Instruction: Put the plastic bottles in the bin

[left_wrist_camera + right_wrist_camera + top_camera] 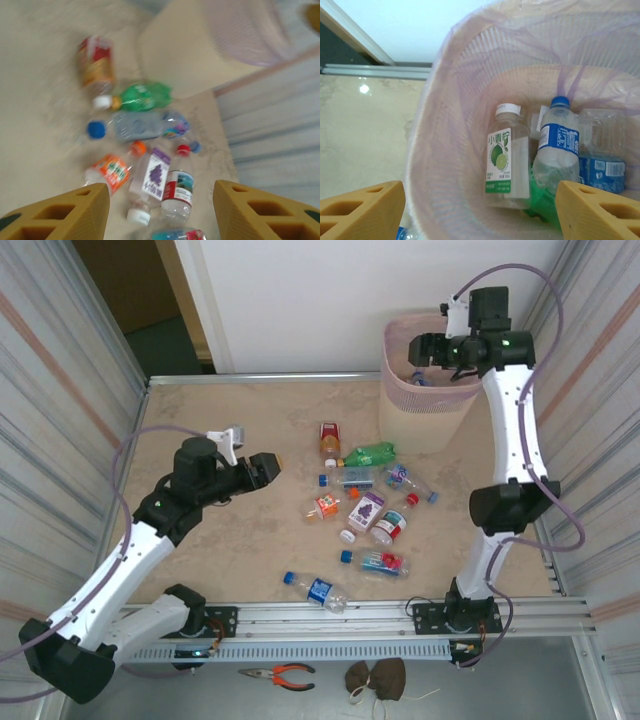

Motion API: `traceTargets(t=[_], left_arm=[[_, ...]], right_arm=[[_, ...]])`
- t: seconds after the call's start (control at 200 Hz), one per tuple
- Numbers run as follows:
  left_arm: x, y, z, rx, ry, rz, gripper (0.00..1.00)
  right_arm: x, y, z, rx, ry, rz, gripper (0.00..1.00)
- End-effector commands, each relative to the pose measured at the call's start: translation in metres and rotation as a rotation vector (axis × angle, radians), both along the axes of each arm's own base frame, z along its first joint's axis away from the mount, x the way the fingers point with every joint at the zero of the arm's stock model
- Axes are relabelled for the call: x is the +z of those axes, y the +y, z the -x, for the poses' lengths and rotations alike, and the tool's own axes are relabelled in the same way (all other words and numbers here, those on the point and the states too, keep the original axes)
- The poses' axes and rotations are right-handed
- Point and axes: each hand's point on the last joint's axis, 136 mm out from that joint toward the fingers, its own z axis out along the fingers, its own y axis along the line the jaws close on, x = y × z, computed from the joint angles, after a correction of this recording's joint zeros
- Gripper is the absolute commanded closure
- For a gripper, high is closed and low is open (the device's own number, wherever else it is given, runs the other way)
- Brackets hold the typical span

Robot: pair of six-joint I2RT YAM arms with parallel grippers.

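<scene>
The right gripper (425,348) (480,212) hangs over the bin (405,425) (445,150), which stands at the far right corner of the table (220,430). Its jaws are apart and nothing is between them. Inside the bin lie some of the plastic bottles (555,165): a clear bottle with a lime label (507,160) and a white cap, a blue-capped bottle (559,137) just beside it, and a crushed clear bottle with a blue label (602,160) against the wall. The left gripper (268,468) (160,210) is above the middle of the table and points toward the right side; its jaws are also apart and empty. The loose bottles (365,505) (155,175) lie scattered on the right half of the table, near the foot of the bin. One single bottle (318,590) lies apart from them, close to the near edge.
</scene>
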Motion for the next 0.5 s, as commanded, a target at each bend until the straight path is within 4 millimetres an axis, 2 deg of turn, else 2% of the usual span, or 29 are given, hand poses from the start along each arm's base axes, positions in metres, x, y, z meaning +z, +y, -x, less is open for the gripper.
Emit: traceTargets(t=[0.0,0.21,0.371,0.386,0.491], left_arm=[[-0.045,0.036,0.012,0.294,0.322,-0.026,0.43],[-0.103,0.045,0.052,0.4,0.607,-0.143,0.37],[-0.14,0.035,0.079,0.408,0.768,-0.134,0.35],[-0.143,0.033,0.081,0.405,0.779,-0.132,0.35],[-0.16,0.024,0.096,0.395,0.85,-0.124,0.34]], right_arm=[[0.023,-0.003,0.022,-0.032,-0.054,-0.025,0.23],[0.035,0.002,0.056,-0.034,-0.11,-0.08,0.23],[0.04,0.005,0.08,-0.036,-0.144,-0.106,0.23],[0.029,0.005,0.08,-0.036,-0.119,-0.104,0.23],[0.023,0.004,0.093,-0.042,-0.111,-0.105,0.23]])
